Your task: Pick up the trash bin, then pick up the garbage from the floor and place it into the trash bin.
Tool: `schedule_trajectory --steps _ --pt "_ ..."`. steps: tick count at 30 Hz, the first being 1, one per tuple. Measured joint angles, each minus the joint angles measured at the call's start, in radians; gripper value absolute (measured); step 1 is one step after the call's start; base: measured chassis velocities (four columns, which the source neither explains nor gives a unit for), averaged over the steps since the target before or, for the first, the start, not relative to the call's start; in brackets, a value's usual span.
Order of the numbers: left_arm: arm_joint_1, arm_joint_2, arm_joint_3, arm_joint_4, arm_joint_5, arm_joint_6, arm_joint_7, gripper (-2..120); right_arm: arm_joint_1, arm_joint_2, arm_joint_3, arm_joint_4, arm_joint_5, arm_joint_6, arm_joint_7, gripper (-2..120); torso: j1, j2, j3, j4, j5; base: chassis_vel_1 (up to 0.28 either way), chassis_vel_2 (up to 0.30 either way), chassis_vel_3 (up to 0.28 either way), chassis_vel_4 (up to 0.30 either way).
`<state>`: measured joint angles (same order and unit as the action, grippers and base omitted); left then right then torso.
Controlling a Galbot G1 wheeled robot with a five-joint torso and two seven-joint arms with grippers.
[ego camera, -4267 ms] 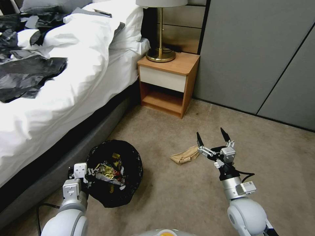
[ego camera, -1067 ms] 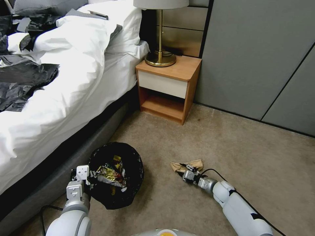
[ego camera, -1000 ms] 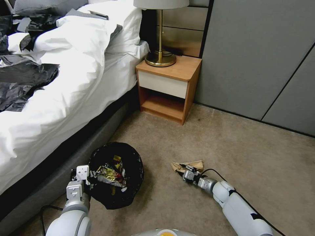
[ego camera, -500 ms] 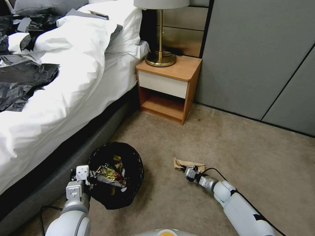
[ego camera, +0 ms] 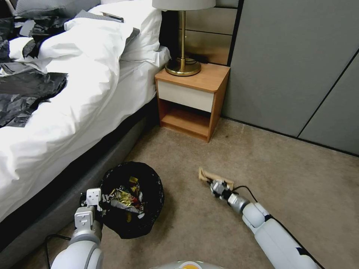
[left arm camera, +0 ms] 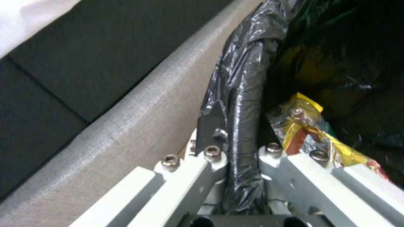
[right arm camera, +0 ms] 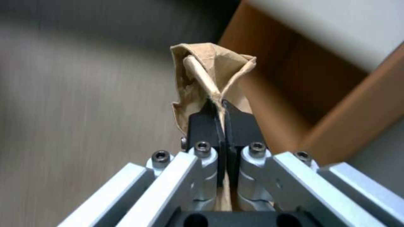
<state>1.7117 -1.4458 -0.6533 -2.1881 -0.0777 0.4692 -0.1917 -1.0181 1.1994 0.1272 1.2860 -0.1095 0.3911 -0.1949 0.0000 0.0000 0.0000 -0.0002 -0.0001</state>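
Beige-brown short-pile carpet floor (ego camera: 306, 179) beside white-sheeted bed (ego camera: 74, 97).
Round trash bin lined with crinkled black plastic bag (ego camera: 147, 209) held beside bed base, wrappers inside.
Left gripper (left arm camera: 240, 154): jaws clamped tight on bin's bag-covered rim.
Right gripper (right arm camera: 222, 110): jaws pinched closed on crumpled brown paper bag (right arm camera: 214, 72), low above floor, right of bin, apart from it.
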Motion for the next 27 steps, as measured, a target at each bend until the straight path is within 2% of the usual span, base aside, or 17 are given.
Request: schedule_trajectory --steps 2,3,5,6,8,10,12,18,20,21,27 --pt "-0.004 0.001 0.004 0.0 -0.002 0.003 0.0 1 -0.024 -0.016 -0.006 0.178 0.104 -0.005 0.003 0 0.0 0.0 0.0 0.0002 -0.0002 0.0 0.0 0.0 0.0" --pt "-0.004 0.001 0.004 0.0 -0.002 0.003 0.0 1 -0.024 -0.016 -0.006 0.178 0.104 -0.005 0.003 0 0.0 0.0 0.0 0.0002 -0.0002 0.0 0.0 0.0 0.0" --pt "-0.005 0.001 0.008 0.0 -0.003 0.004 0.0 1 -0.035 -0.022 -0.02 0.296 0.175 -0.004 -0.016 0 0.0 0.0 0.0 0.0002 0.0 0.0 0.0 0.0 0.0" --pt "-0.005 0.001 0.008 0.0 -0.003 0.004 0.0 1 -0.035 -0.022 -0.02 0.296 0.175 -0.004 -0.016 0 0.0 0.0 0.0 0.0002 0.0 0.0 0.0 0.0 0.0" --pt "-0.007 -0.001 0.015 0.0 -0.003 0.005 0.0 1 -0.056 -0.03 -0.049 0.445 0.229 -0.017 -0.049 0 0.0 0.0 0.0 0.0003 0.0 0.0 0.0 0.0 0.0" --pt "-0.008 -0.001 0.016 0.0 -0.003 0.005 0.0 1 -0.06 -0.031 -0.054 0.462 0.236 -0.02 -0.054 0 0.0 0.0 0.0 0.0003 -0.0001 0.0 0.0 0.0 0.0" --pt "-0.01 -0.004 0.019 0.0 -0.002 0.006 0.0 1 -0.085 -0.047 -0.113 0.564 0.293 -0.045 -0.08 0 0.0 0.0 0.0 0.0002 -0.0002 0.0 0.0 0.0 0.0" --pt "-0.013 -0.006 0.023 0.0 -0.001 0.007 0.001 1 -0.097 -0.055 -0.192 0.609 0.35 -0.066 -0.08 0 0.0 0.0 0.0 0.0001 -0.0001 0.0 0.0 0.0 0.0" --pt "-0.013 -0.009 0.028 0.0 0.002 0.007 0.001 1 -0.097 -0.05 -0.279 0.616 0.388 -0.083 -0.062 0 0.0 0.0 0.0 0.0002 0.0001 0.0 0.0 0.0 0.0" --pt "-0.013 -0.009 0.028 0.0 0.002 0.007 0.001 1 -0.097 -0.05 -0.279 0.616 0.388 -0.083 -0.062 0 0.0 0.0 0.0 0.0002 0.0001 0.0 0.0 0.0 0.0" --pt "-0.006 -0.015 0.032 -0.001 0.008 0.007 0.001 1 -0.087 -0.017 -0.37 0.563 0.369 -0.093 -0.061 0 0.0 0.0 0.0 0.0003 0.0 0.0 0.0 0.0 0.0"
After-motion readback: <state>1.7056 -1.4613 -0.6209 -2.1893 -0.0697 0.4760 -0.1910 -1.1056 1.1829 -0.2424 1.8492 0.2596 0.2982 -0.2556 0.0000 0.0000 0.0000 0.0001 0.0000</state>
